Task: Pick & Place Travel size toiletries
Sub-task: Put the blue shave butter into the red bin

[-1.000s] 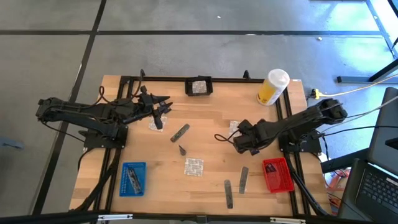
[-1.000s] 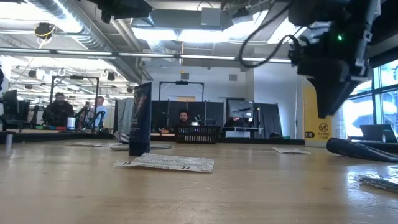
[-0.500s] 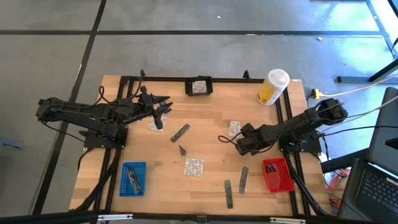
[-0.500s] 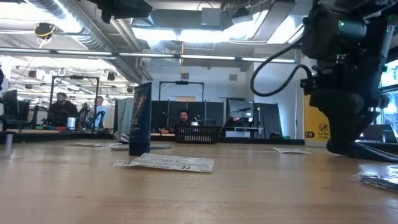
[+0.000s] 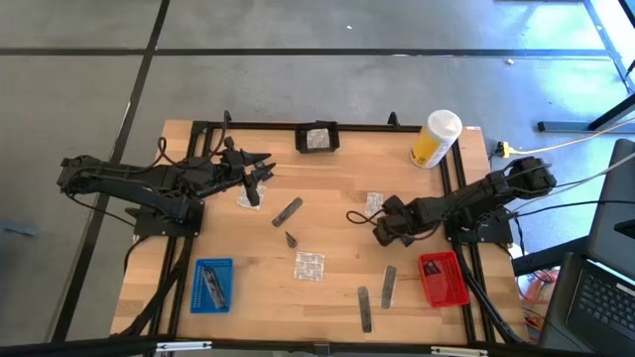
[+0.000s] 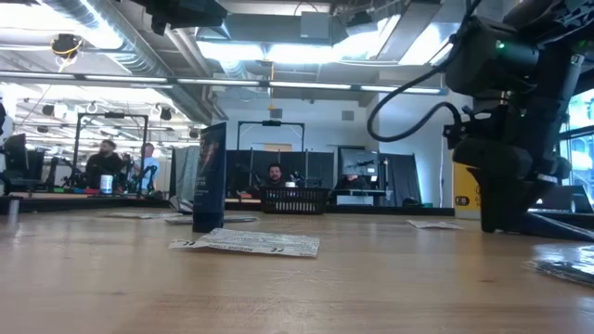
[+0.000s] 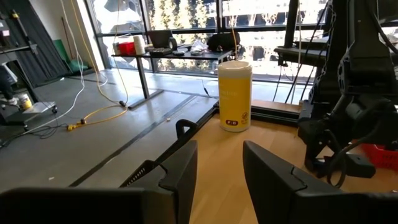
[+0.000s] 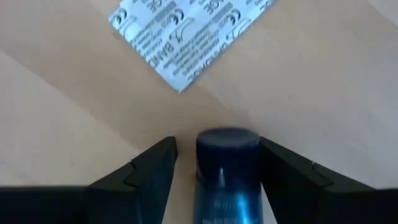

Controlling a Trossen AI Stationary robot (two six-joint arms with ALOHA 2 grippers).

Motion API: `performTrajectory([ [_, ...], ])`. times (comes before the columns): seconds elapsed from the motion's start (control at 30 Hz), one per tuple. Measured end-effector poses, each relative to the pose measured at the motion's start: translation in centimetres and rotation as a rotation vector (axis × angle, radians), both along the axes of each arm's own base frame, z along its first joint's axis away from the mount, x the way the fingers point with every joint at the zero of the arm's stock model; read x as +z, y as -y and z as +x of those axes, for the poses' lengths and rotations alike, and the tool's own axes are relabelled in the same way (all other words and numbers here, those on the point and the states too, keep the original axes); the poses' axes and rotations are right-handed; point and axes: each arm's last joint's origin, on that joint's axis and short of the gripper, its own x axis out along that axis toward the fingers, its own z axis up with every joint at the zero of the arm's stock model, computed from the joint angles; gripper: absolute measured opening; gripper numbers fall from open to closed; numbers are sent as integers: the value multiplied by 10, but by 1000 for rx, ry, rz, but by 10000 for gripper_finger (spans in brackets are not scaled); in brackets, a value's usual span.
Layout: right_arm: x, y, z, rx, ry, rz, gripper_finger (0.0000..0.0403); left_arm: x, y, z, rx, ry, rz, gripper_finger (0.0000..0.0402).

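Observation:
My right gripper (image 5: 381, 233) points down at the table's right half. It is open, and its fingers stand on either side of a short dark tube (image 8: 227, 171) that lies on the wood. A gap shows on one side of the tube. A foil sachet (image 8: 183, 40) lies just beyond the tube. In the low view the right gripper (image 6: 506, 218) reaches down to the tabletop. My left gripper (image 5: 260, 171) waits raised at the far left, open (image 7: 219, 177), with nothing between its fingers.
More sachets (image 5: 309, 266) (image 5: 248, 198), grey sticks (image 5: 288, 210) (image 5: 388, 286) (image 5: 364, 307) and a dark tube (image 5: 290, 239) lie scattered. A blue tray (image 5: 212, 285) sits near left, a red tray (image 5: 443, 278) near right. The yellow container (image 5: 435, 139) stands far right.
My right gripper has come down to the tabletop and tipped more steeply downward. Its fingers now stand around the dark tube, which lies where it was. My left arm has kept still.

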Motion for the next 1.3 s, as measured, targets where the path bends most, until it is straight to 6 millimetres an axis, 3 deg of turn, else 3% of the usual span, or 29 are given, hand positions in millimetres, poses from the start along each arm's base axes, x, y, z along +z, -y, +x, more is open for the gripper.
performTrajectory([
  [0.37,-1,3,1,30,-13,14,202,0,0,0,0,0,0,125],
  [0.83,-1,2,1,56,-21,50,132,0,0,0,0,0,0,123],
  [1.0,0,2,2,57,-26,56,144,0,0,0,0,0,0,125],
  [1.13,6,1,6,82,-41,67,155,0,0,0,0,0,0,124],
  [1.3,22,-2,16,114,-52,89,127,0,0,0,0,0,0,124],
])
